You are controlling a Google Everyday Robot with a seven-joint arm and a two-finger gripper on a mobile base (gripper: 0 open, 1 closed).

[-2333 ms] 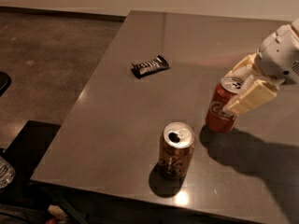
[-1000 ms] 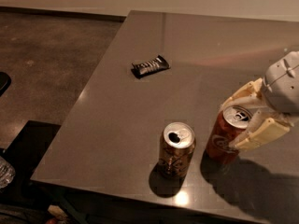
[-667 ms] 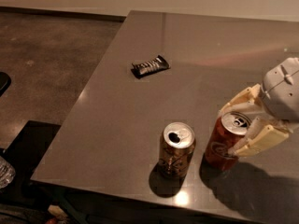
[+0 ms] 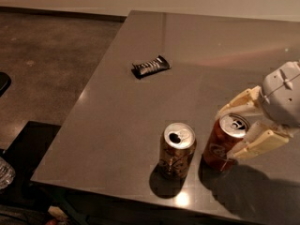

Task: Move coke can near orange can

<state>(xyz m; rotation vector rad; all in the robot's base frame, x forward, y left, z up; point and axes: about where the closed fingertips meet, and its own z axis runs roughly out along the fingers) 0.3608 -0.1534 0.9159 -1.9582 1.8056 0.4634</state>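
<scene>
Tool was opening around the coke can, a finger either side. The can stood upright on the surface, just beside the orange can.

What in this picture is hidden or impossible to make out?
Camera view:
- right side of coke can: hidden by the gripper open around it near the right edge.
- arm behind the gripper: cut off by right edge.
- wrapper print: too small.
- orange can markings: too dim.
</scene>
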